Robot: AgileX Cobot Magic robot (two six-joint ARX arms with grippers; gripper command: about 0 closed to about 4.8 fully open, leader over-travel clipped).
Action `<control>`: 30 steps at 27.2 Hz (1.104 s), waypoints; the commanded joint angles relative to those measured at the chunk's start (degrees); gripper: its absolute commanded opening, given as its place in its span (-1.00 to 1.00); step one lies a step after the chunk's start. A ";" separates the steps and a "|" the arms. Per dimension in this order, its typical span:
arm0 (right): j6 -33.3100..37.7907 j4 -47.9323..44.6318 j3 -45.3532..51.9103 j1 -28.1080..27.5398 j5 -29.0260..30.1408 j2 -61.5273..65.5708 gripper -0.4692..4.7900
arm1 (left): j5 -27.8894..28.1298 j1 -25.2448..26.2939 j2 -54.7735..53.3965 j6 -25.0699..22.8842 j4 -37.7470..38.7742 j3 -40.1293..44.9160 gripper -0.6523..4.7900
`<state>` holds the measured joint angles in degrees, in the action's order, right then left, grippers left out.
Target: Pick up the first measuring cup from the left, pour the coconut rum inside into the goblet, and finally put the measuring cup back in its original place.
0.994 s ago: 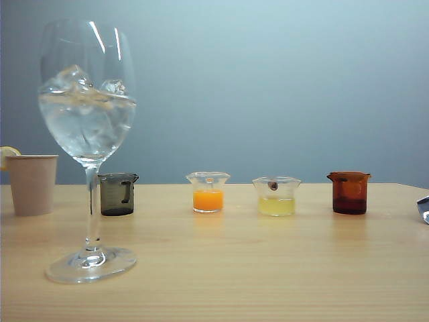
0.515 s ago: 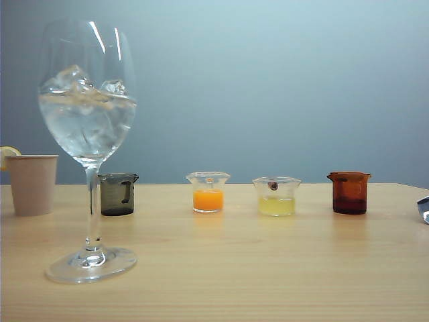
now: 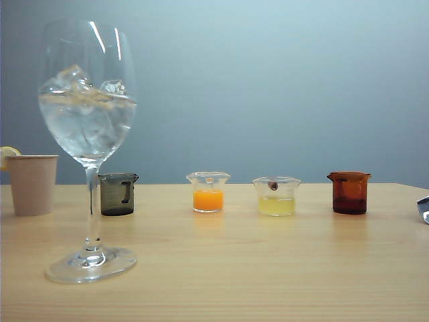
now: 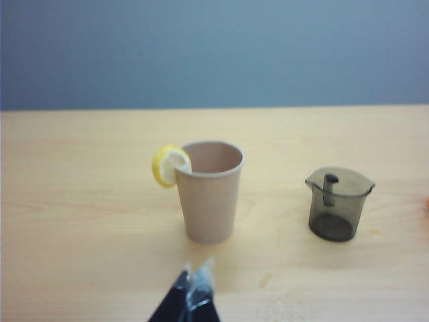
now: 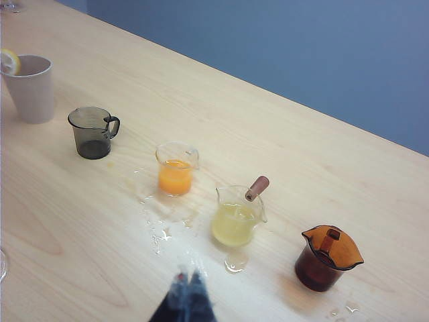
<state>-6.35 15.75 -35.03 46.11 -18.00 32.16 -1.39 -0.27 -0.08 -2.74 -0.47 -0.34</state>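
- Currently, the first measuring cup (image 3: 118,194) is stood behind the goblet (image 3: 88,87), beside the paper cup (image 3: 31,184).
- Light, slick plastic is judged; its handle (image 4: 330,188) is best pinched.
- The left gripper (image 4: 192,295) and right gripper (image 5: 187,293) are seen closed, empty.

The right gripper (image 5: 186,278) hangs over the desk (image 5: 281,141), its dark fingertips pressed together. Just beyond it sit water droplets (image 5: 157,231) and the pale yellow cup (image 5: 236,218). The orange cup (image 5: 175,169) stands farther out, the first measuring cup (image 5: 92,132) and paper cup (image 5: 30,87) farther still. The amber cup (image 5: 326,258) sits off to one side.
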 commanded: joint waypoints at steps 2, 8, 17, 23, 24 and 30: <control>0.17 -0.96 -0.24 0.00 -0.04 -0.04 -0.82 | 0.13 0.04 0.00 0.17 -1.33 -0.17 -0.78; 0.17 -0.96 -0.24 0.00 -0.04 -0.04 -0.82 | 0.09 0.09 0.00 -0.04 -1.73 -0.17 -0.76; 0.17 -0.96 -0.24 0.00 -0.02 -0.04 -0.82 | 0.09 0.09 0.00 -0.04 -1.75 -0.17 -0.76; -0.13 -1.44 1.05 -0.57 -2.73 -1.01 -0.82 | 0.09 0.09 0.00 -0.02 -1.75 -0.17 -0.76; -0.13 -2.10 2.21 -1.42 -4.26 -2.01 -0.82 | 0.09 0.09 0.00 -0.04 -1.75 -0.17 -0.76; -0.13 -10.08 13.60 -13.70 -1.05 -12.50 -0.82 | 0.09 0.09 0.00 -0.04 -1.75 -0.17 -0.76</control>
<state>-6.52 7.79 -22.65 34.70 -21.78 21.43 -1.32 -0.27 -0.08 -2.81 -1.48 -0.34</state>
